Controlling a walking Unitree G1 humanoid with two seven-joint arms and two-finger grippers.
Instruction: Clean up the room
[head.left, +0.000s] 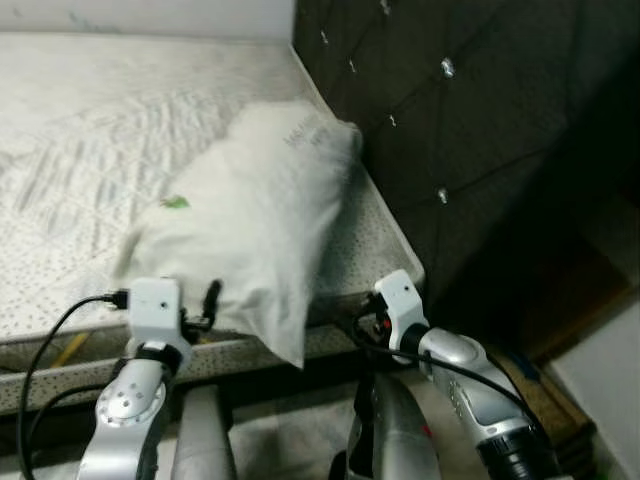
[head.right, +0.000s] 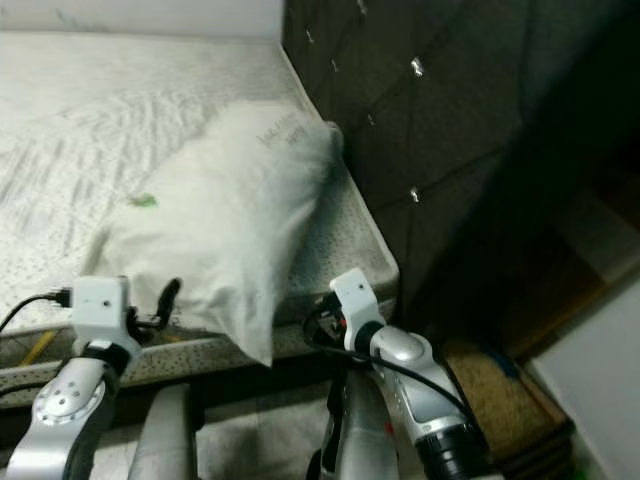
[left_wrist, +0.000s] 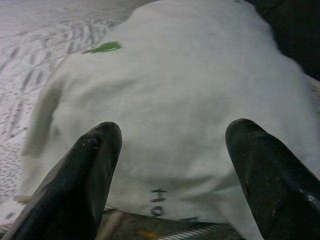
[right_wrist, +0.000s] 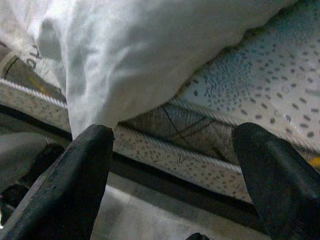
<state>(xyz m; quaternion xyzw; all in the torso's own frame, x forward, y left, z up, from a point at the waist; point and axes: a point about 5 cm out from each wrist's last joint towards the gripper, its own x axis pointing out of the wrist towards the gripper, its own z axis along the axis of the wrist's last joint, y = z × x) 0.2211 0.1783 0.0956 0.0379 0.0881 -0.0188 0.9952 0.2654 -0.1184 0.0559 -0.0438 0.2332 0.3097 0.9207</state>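
Note:
A white pillow (head.left: 250, 220) with a small green mark (head.left: 176, 203) lies on the near right corner of the bare mattress (head.left: 80, 150), and one corner of it hangs over the bed's edge. My left gripper (left_wrist: 172, 132) is open at the pillow's near edge, its black fingers (left_wrist: 95, 165) spread to either side of the fabric. My right gripper (right_wrist: 175, 135) is also open, level with the mattress side just right of the hanging pillow corner (right_wrist: 95, 105), with nothing between its fingers.
A dark tufted headboard (head.left: 470, 120) rises along the right side of the bed. Beside it lies a brown mat (head.left: 540, 390) on the floor, with a white surface (head.left: 610, 380) at the far right. My legs stand on pale floor (head.left: 290, 440) below the bed frame.

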